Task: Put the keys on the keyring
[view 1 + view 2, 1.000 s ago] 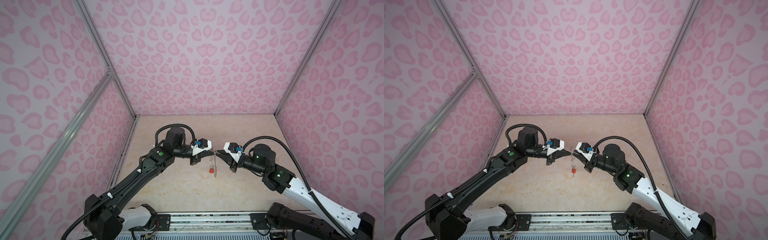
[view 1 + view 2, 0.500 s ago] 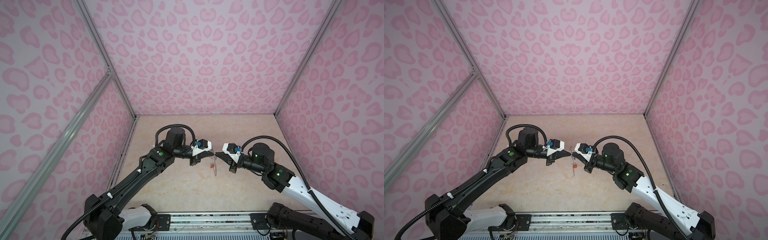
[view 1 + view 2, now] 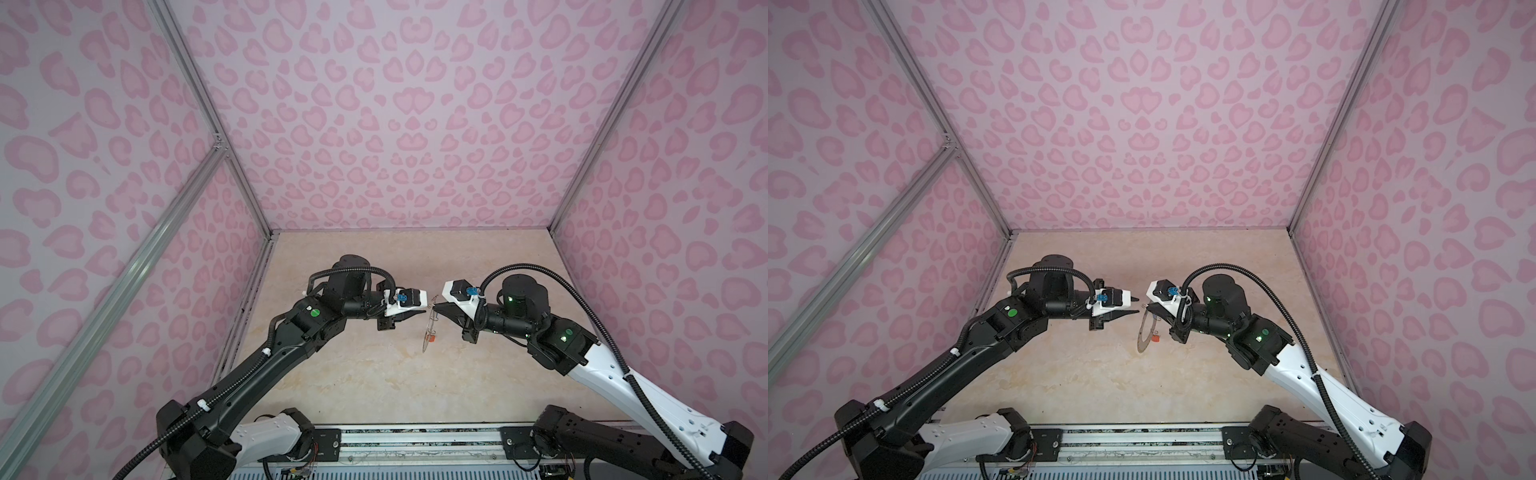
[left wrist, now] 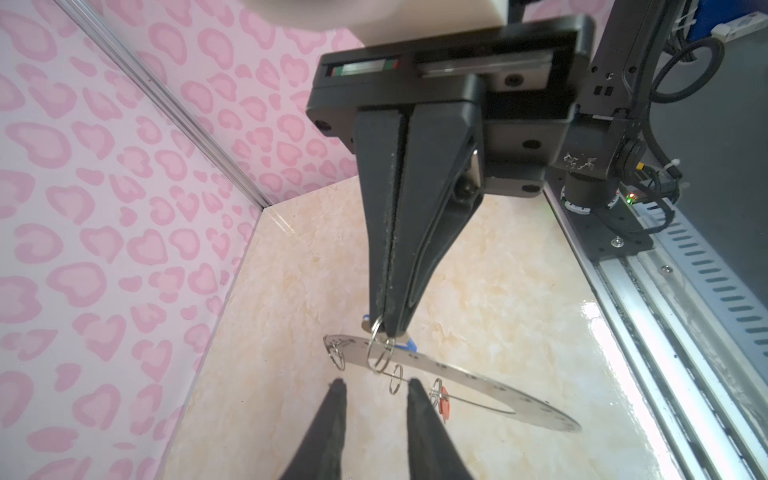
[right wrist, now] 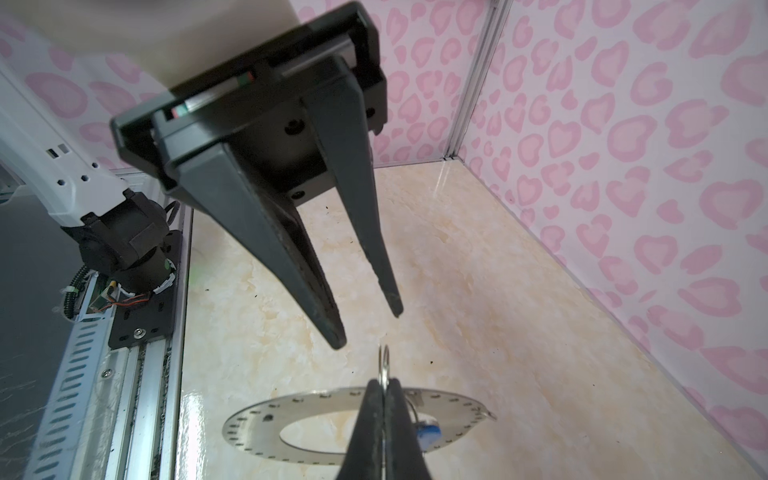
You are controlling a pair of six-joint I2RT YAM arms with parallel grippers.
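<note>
You are handling a thin, stiff metal keyring (image 3: pixel 1144 332). It is light, flat and slick, so it will likely swing and twist on whatever pinches it rather than bend. Springy wire loops sit on its rim, and those are the places to take hold, because the flat face offers your pads little. Your right end effector (image 4: pixel 385 330) is clamped together on one wire loop (image 5: pixel 384 360) at the disc's edge. The keyring hangs tilted from that pinch, over the middle of the tabletop (image 3: pixel 374 374) between the two arms. Its low edge hangs clear of the tabletop. The red tag (image 4: pixel 444 401) of one key dangles at the rim, seemingly on a loop, and the blue tag (image 5: pixel 428 432) shows just beside the right fingers. Your left end effector (image 5: pixel 368 326) is a little apart and empty, with its tips just beside the pinched loop and touching nothing. A nudge there would probably set the disc rocking, so take a loop squarely.
</note>
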